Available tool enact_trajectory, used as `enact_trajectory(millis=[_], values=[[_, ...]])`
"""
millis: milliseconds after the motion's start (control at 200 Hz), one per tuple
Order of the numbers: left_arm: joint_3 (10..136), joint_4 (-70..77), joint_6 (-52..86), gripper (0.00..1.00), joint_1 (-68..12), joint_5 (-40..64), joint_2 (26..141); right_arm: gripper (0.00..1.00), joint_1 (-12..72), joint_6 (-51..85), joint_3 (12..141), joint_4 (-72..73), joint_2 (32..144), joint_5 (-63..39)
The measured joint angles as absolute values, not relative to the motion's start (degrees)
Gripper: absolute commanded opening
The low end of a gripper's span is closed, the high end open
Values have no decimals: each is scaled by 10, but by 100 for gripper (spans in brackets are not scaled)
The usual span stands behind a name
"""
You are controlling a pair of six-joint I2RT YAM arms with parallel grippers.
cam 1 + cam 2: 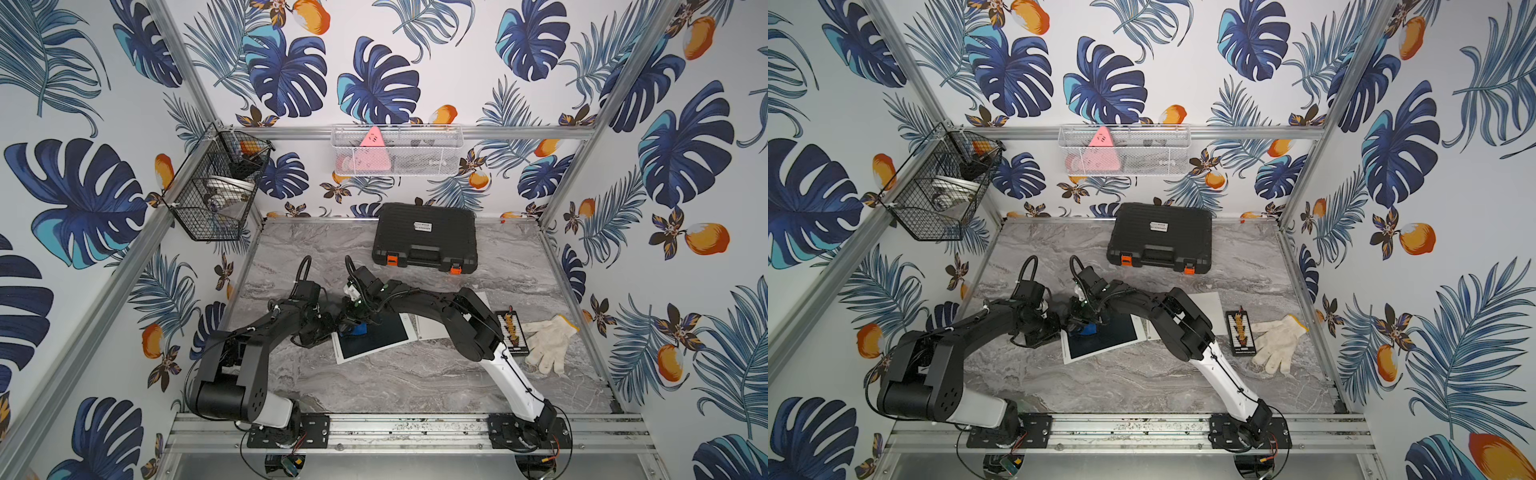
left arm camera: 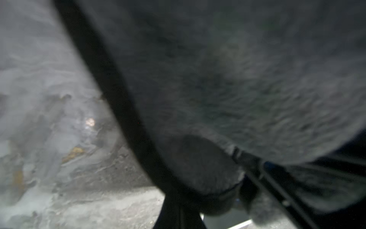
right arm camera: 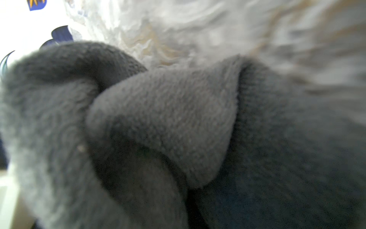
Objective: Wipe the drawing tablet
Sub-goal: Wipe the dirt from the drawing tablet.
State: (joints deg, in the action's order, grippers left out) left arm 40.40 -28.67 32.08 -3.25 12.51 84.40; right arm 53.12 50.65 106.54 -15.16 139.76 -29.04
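My right claw [image 1: 353,323] is clamped on the blue-grey fleece cloth [image 1: 358,331] atop the white-framed dark drawing tablet [image 1: 374,338] on the marble table [image 1: 415,374]; my left claw [image 1: 329,328] is pressed together. The white mesh wall basket [image 1: 434,160] holds a pink triangular item [image 1: 371,153].

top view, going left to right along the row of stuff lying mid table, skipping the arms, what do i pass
drawing tablet → white sheet → black connector strip → white work glove. The black case farther back spans both the tablet and the sheet, so it is left out.
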Motion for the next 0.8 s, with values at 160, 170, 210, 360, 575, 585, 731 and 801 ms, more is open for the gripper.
enact_trajectory(millis=[160,170,210,360,575,585,731,801], values=[[402,-290,326,1,-34,117,836,0,536,532,1064,-118,1406,-305],[402,-291,328,1,-34,116,836,0,536,533,1063,-117,1406,-305],[402,-293,329,1,-34,113,834,0,535,536,1058,-110,1405,-307],[403,-305,330,2,-34,114,820,0,510,543,1009,-100,1373,-316],[422,-314,345,9,-35,134,792,0,448,544,937,-134,1304,-291],[422,-314,345,9,-35,135,791,0,446,544,934,-136,1301,-290],[433,-318,348,14,-36,147,791,0,411,529,879,-155,1266,-292],[436,-320,350,16,-37,151,795,0,385,523,847,-156,1247,-295]])
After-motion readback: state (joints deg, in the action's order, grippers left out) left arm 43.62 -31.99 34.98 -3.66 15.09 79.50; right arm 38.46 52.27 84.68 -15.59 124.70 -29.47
